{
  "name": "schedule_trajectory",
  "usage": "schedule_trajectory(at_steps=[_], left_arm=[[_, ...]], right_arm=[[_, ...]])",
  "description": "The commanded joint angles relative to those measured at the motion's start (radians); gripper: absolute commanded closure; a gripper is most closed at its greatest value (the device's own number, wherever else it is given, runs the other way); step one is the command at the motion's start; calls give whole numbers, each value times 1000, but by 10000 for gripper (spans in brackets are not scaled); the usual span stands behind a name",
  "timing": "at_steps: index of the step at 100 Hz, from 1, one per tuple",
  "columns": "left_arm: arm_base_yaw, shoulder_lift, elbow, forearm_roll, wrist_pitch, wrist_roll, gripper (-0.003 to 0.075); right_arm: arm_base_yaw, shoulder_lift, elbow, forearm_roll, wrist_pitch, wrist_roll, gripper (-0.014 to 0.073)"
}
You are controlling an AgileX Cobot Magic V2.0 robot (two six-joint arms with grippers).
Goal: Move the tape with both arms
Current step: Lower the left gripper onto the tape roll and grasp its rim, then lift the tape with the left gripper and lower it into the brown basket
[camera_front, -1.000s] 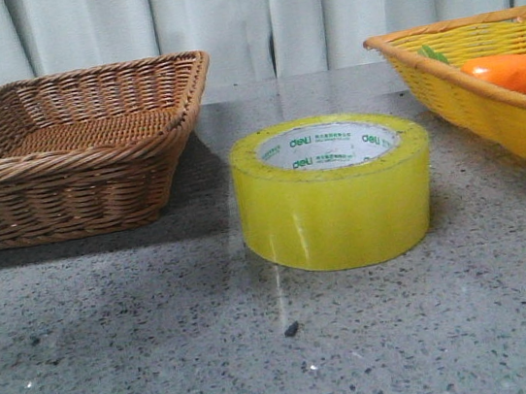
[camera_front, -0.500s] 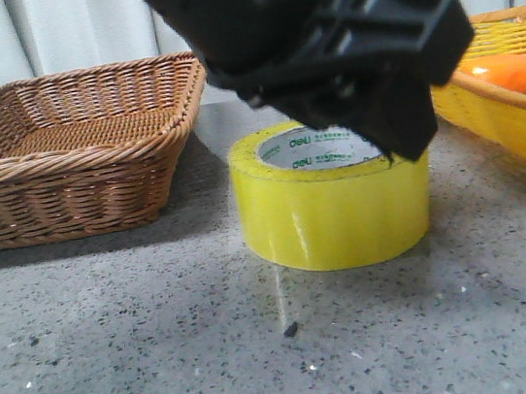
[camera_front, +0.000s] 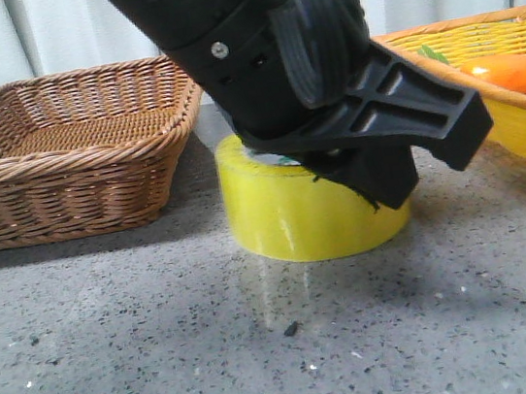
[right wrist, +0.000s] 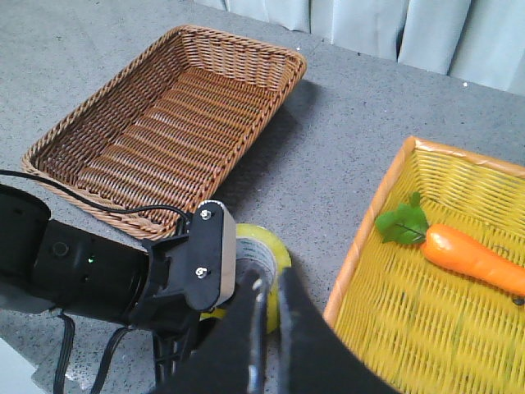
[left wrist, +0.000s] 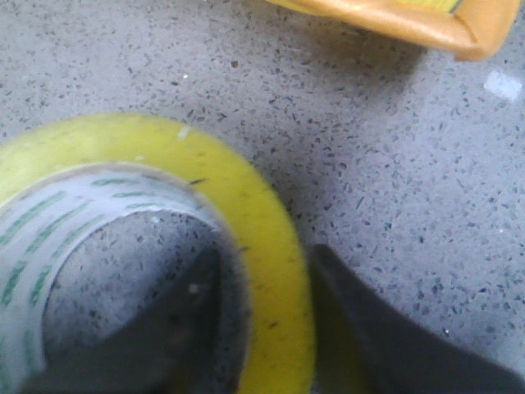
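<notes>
The tape (camera_front: 290, 215) sits flat on the grey speckled table (camera_front: 169, 367), roughly mid-table, betw. the brown wicker basket (camera_front: 61, 157) on the left and the yellow basket (camera_front: 516, 112) on the right. It's near both but touching neither. Its open core faces up, white inside w/ green print.

The left claw (left wrist: 267, 328) is down on the roll. In the left wrist view one dark finger (left wrist: 164, 328) is inside the core and the other is outside the yellow wall, so the roll's wall is betw. them. The fingers look right up against the wall, partly parted w/ the tape wall filling the gap. From the front the left arm's black body covers the top and right side of the roll.

The right claw (right wrist: 267, 328) hangs high over the table. Its fingers are nearly together, just a thin slit betw. them, nothing in them.

An orange carrot toy (right wrist: 476, 258) w/ a green top lies inside the yellow basket. The brown basket holds nothing I can see. Pale curtains (camera_front: 73, 32) hang behind the table.
</notes>
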Motion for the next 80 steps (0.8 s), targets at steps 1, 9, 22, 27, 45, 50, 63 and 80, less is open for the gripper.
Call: schedule_trajectory(at_steps=[1, 9, 22, 27, 45, 50, 63, 80], left_arm=[[0, -38, -34, 18, -49, -3, 682], [0, -42, -46, 32, -47, -3, 739], [0, -63, -105, 52, -11, -3, 741], [0, -78, -140, 55, 3, -3, 741], [12, -143, -234, 133, 67, -3, 741], [29, -165, -245, 148, 90, -3, 741], [114, -214, -243, 164, 176, -3, 741], [259, -235, -241, 146, 255, -3, 741]], right_arm=[[-3, 0, -21, -17, -64, -1, 668], [-3, 0, -21, -17, -63, -1, 668], [-3, 0, -21, -17, -62, -1, 668], [-3, 0, -21, -17, -62, -1, 668], [-3, 0, -21, -17, -62, -1, 668], [-3, 0, -21, -17, -62, -1, 668], [-3, 0, -20, -17, -64, -1, 668], [-3, 0, -8, -17, -68, -1, 668]])
